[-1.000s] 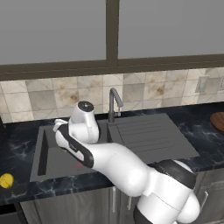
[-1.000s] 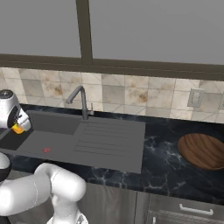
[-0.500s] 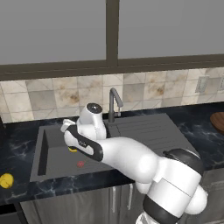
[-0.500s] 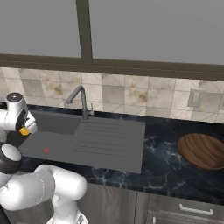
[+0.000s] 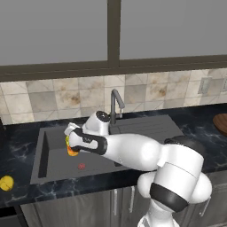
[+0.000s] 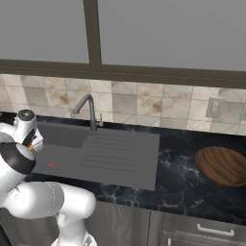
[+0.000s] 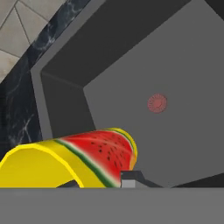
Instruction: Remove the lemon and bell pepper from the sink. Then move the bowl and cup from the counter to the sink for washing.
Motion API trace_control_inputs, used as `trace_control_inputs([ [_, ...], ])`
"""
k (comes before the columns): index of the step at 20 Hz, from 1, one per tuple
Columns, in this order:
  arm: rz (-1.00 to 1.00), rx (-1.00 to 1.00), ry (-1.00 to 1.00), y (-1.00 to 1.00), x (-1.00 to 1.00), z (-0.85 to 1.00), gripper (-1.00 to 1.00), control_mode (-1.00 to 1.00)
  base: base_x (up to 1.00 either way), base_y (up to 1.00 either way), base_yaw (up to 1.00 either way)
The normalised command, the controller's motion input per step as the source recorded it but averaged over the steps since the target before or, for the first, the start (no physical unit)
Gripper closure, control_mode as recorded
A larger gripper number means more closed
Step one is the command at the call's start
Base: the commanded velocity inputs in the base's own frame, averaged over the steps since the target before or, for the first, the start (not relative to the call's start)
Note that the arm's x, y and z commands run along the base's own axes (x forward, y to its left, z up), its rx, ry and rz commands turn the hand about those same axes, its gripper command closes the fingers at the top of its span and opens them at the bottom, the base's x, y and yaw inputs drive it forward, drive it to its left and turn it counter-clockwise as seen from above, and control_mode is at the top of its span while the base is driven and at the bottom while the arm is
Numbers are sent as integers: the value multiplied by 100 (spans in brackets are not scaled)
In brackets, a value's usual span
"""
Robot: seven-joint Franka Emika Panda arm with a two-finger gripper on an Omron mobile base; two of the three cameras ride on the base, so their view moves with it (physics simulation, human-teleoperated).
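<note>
Right now I see my hand closed tight on the small yellow cup with its glossy watermelon-slice print, holding it above the matte dark grey rectangular sink, over the basin's left half. A dull reddish drain disc sits flat on the basin floor. The plain yellow round lemon lies on the black marbled table, left of the sink. The wide, shallow, brown wooden bowl rests well right of the sink's ribbed drainboard.

Arm bent leftward, low; fingers clamped, tilted down.
</note>
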Motion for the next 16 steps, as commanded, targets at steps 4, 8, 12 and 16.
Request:
trace_control_inputs([
  [4,-2,0,0,-3,10,-18,100,-100,0,0,0],
  [8,-2,0,1,-4,0,-10,100,-100,0,0,0],
  [12,0,0,0,-2,0,-6,100,-100,0,0,0],
  [16,-2,0,2,-3,2,-6,100,-100,0,0,0],
])
